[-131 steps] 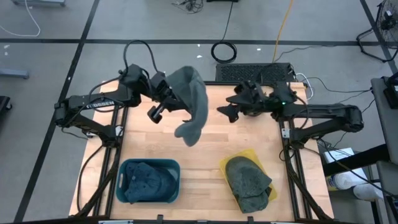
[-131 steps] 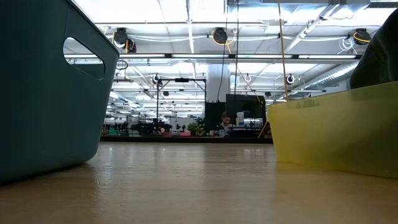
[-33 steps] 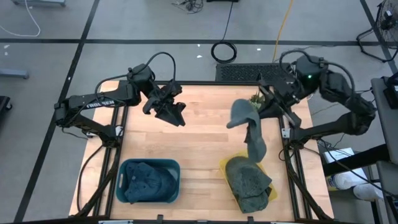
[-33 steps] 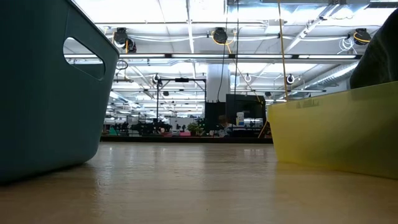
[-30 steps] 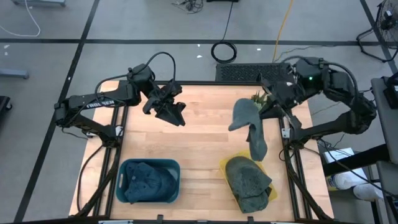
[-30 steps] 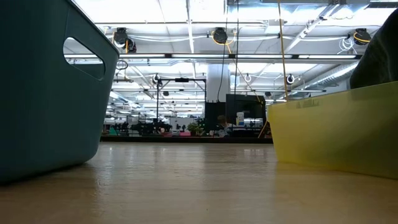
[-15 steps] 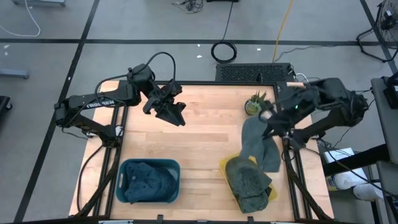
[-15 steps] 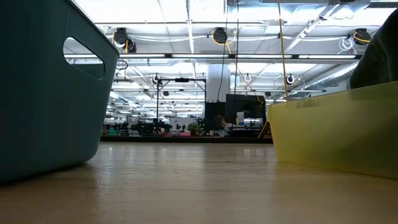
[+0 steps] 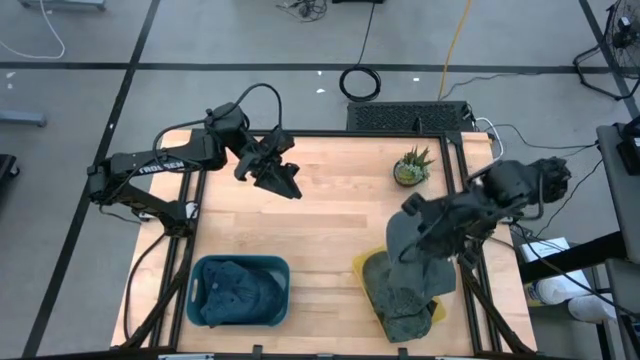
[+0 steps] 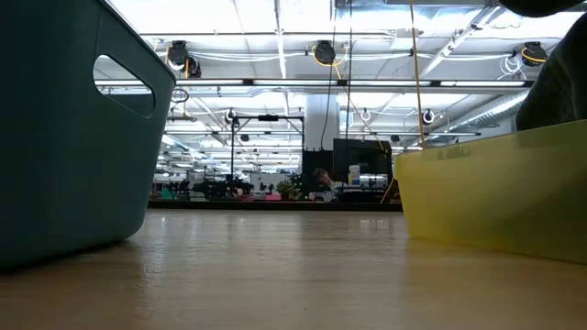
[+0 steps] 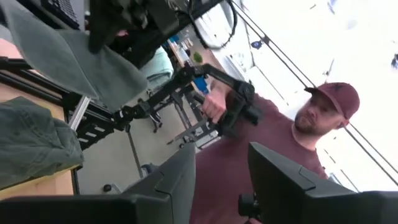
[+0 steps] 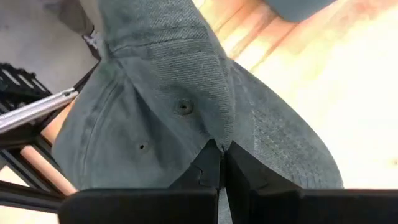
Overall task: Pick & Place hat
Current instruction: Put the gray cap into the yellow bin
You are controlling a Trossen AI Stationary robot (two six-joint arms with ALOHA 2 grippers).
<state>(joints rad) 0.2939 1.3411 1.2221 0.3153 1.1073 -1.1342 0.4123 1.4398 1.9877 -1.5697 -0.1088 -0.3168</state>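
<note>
A grey hat point(image 9: 405, 242) hangs from my right gripper point(image 12: 222, 157), which is shut on it above the yellow tray point(image 9: 437, 312) at the table's near right. A pile of grey hats point(image 9: 398, 292) lies in that tray. More hats fill the teal basket point(image 9: 238, 290) at the near left. My left gripper point(image 9: 282, 178) waits open and level over the table's far left, holding nothing; its wrist view shows the hanging hat point(image 11: 74, 56) far off. My right gripper pinches a fold of the hat's crown point(image 12: 214, 138) between its two shut fingers, a little below an eyelet. The fingers slant down from the table's right side. The hat hangs slack below them, over the pile; whether it touches the pile I cannot tell.
A small potted plant point(image 9: 411, 167) stands at the far right of the table. In the low view the teal basket point(image 10: 73, 137) and the yellow tray point(image 10: 495, 192) flank bare wood. A person point(image 11: 292, 143) stands beyond the table, holding a handle.
My right gripper has swung toward the table's near edge and come down, tipping its fingers downward, now shut on the hat. The hat has travelled from my left gripper to above the yellow tray's pile.
</note>
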